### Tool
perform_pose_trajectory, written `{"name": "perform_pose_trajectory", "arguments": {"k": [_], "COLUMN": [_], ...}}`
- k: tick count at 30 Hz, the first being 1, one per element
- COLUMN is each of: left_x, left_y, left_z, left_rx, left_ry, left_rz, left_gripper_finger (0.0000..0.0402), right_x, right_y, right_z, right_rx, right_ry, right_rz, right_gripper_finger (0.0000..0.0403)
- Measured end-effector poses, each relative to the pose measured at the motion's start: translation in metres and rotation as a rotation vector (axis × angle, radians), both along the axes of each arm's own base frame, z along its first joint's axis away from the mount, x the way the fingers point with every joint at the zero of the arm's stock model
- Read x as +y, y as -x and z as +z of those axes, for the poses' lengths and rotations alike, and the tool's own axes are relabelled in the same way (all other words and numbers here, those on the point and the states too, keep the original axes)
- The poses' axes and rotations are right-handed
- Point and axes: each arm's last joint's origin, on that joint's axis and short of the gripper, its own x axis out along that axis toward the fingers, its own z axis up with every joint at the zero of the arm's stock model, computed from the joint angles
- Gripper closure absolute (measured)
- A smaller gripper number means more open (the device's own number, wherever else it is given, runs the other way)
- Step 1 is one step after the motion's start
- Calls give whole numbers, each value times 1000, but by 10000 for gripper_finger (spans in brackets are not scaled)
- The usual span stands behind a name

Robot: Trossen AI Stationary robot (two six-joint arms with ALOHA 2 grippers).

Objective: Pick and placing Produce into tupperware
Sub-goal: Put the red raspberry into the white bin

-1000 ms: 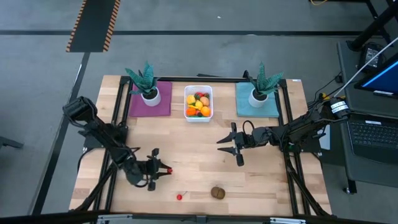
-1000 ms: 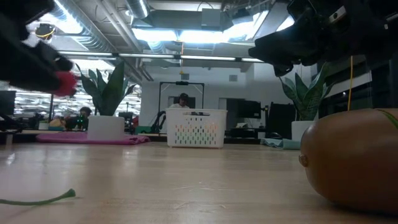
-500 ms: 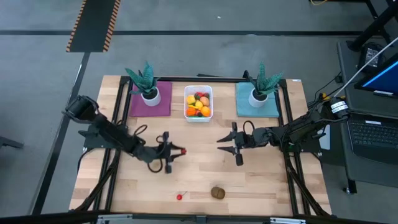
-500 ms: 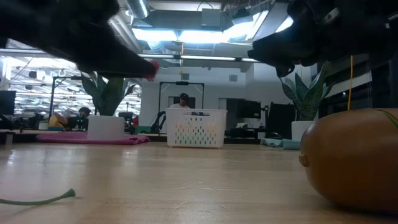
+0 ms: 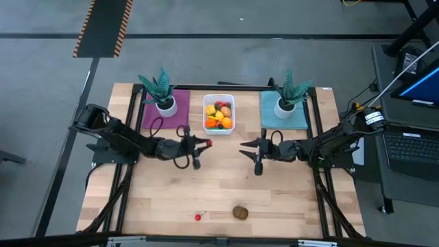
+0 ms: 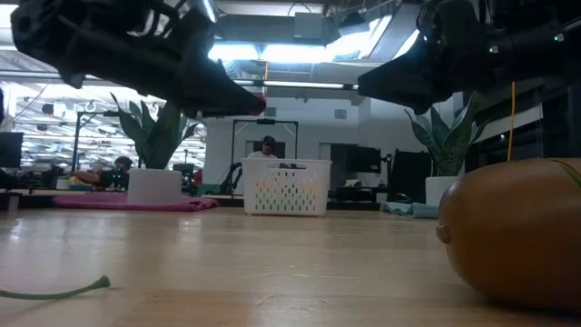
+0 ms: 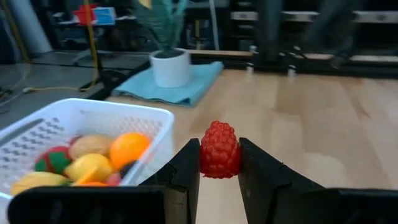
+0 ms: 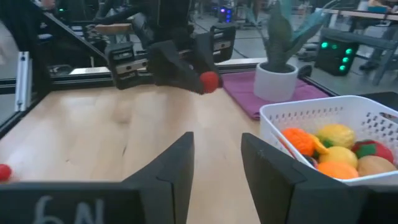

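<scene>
While the left tool (image 7: 219, 163) is clenched on a small red raspberry (image 7: 219, 150), that berry shows as a bumpy, cone-shaped toy, bright red all over, pinched upright between the two dark fingers (image 7: 186, 168) with its rounded tip standing above them. From above, the same raspberry (image 5: 208, 143) sits at the tip of the left tool (image 5: 201, 145), raised off the bench (image 5: 206, 192) and just short of the near left corner of the tupperware (image 5: 219, 129).

Just beside the berry, the tupperware (image 7: 74, 115) is a small white tub with rounded corners and slotted walls. It already holds a heap of produce (image 5: 219, 115): an orange (image 7: 127, 148), yellow pieces, a brownish piece and something red and green.

Across from the left tool, the right tool (image 5: 252, 154) hangs over the bench on the other side of the tub's near end, its fingers (image 8: 166, 171) parted and holding nothing; the tub lies just ahead of it and to one side.

Well in front of both tools, near the bench's front edge, lie a brown kiwi (image 5: 240, 213) and a small red cherry (image 5: 197, 217), apart from each other. In the low view the kiwi (image 6: 513, 232) looms smooth and brown.

Flanking the tub stand two teal spiky plants in white pots, one (image 5: 161, 92) on a purple mat (image 5: 175, 116), the other (image 5: 288, 92) on a teal mat (image 5: 298, 118).
</scene>
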Motion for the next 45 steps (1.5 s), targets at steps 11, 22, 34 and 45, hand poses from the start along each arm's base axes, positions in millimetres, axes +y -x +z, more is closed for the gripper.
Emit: {"name": "perform_pose_trajectory", "arguments": {"k": [11, 22, 34, 45], "left_x": [22, 48, 89, 121], "left_y": [-3, -5, -26, -39], "left_z": [2, -2, 14, 48], "left_rx": [-21, 3, 192, 431], "left_ry": [6, 99, 152, 171], "left_rz": [71, -8, 10, -38], "left_gripper_finger": [324, 324, 324, 324], "right_x": [-1, 0, -1, -1], "right_y": [0, 0, 2, 3], "right_z": [0, -2, -9, -14], "right_rx": [-5, 10, 83, 129], "right_ry": [-17, -26, -24, -54], "right_rz": [-24, -12, -16, -23], "right_gripper_finger": [267, 267, 267, 267]}}
